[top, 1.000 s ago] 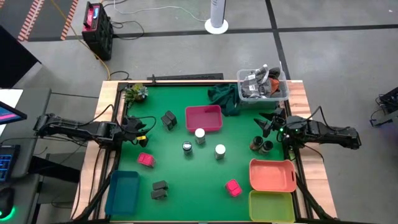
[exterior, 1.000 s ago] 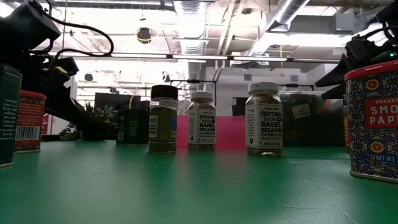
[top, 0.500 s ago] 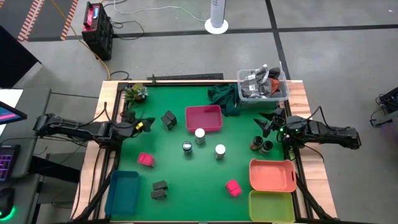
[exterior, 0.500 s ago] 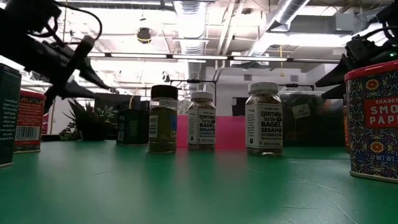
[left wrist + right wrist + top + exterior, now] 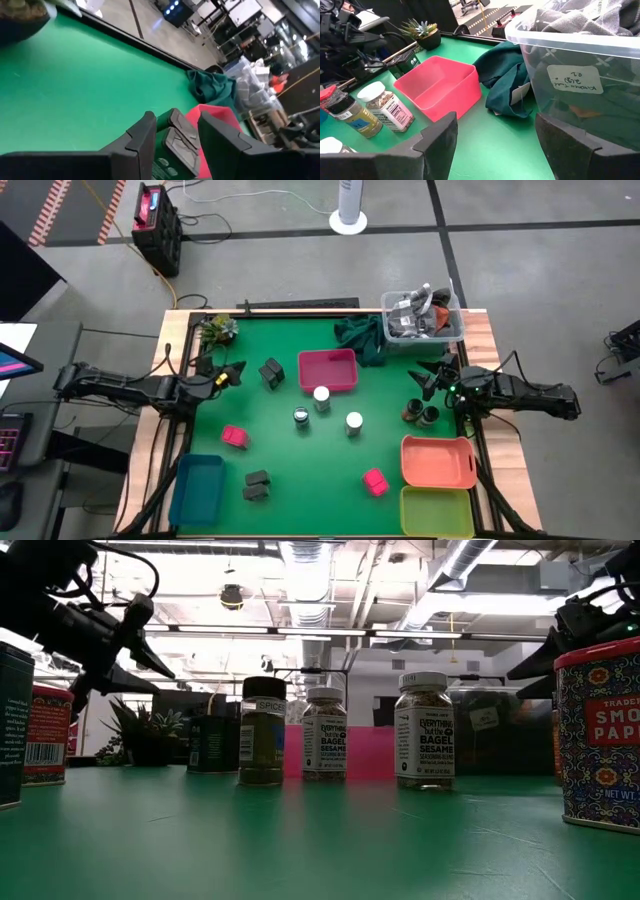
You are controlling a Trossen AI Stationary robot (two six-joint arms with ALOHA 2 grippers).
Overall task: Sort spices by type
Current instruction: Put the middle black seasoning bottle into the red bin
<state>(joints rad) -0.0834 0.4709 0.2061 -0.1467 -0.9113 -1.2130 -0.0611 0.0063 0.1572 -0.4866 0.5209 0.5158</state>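
Observation:
The spices stand on the green mat. Two white-capped jars [image 5: 321,397] [image 5: 301,416] [image 5: 354,422] and a dark-capped one are mid-table. A dark grey box [image 5: 271,372] is left of the pink tray [image 5: 327,370], and more dark boxes [image 5: 257,485] are near the front. Pink packets [image 5: 235,436] [image 5: 375,481] stand apart from each other. Two brown jars [image 5: 420,414] are at the right. My left gripper [image 5: 236,370] hovers at the left edge, pointing at the grey box [image 5: 175,145], its fingers a little apart and holding nothing. My right gripper [image 5: 437,375] waits open at the right edge.
A clear tub [image 5: 423,315] and a green cloth [image 5: 360,338] lie at the far right, and a small plant [image 5: 216,330] at the far left. A blue tray [image 5: 197,488] sits near left. Orange [image 5: 438,461] and green [image 5: 436,510] trays sit near right.
My left gripper has risen, shifted a little toward the far edge and rolled about its own pointing line. It now points across the mat toward the grey box. No spice has moved.

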